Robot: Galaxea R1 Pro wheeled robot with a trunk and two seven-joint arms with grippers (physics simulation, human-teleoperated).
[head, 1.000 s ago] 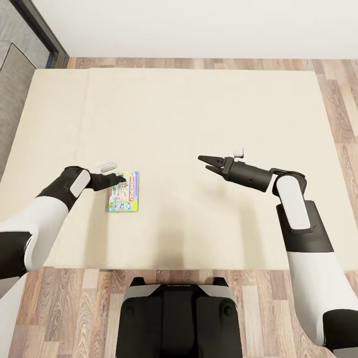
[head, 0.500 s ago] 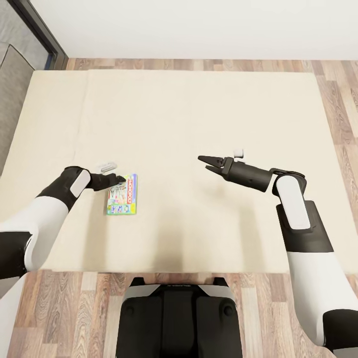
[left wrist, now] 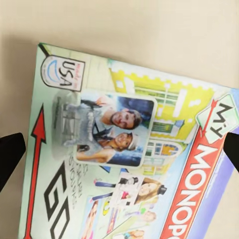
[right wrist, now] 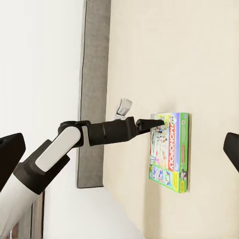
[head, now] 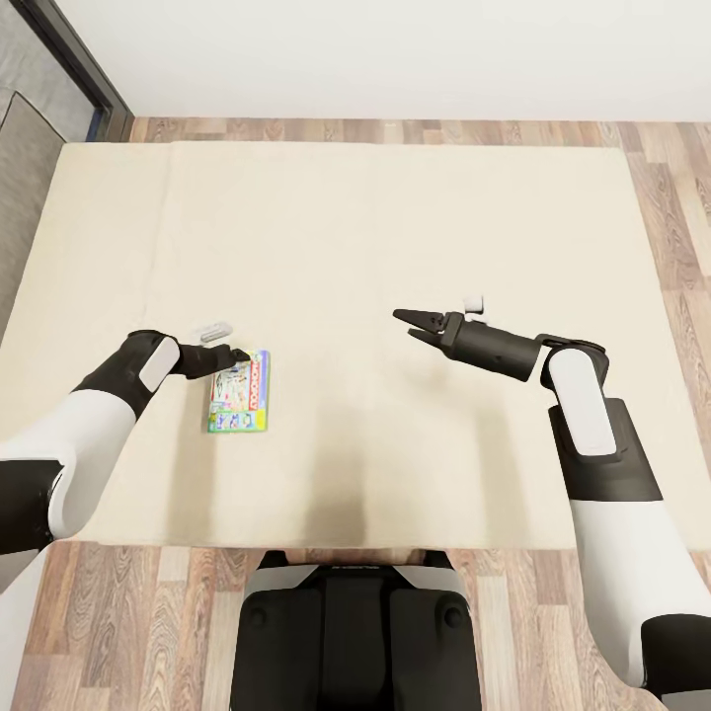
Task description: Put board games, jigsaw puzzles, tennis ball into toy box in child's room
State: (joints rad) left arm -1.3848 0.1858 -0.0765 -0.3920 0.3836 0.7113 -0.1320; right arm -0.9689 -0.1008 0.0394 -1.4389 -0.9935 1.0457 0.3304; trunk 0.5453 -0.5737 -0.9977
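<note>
Head view: the bed spans most of the scene — a broad beige mattress on wood plank floor. One board game, a green-edged My Monopoly box, lies flat on its near-left part. The left gripper sits at the box's far edge with its fingers spread wide, holding nothing — the right gripper hangs well apart over bare mattress, parted and empty.
</note>
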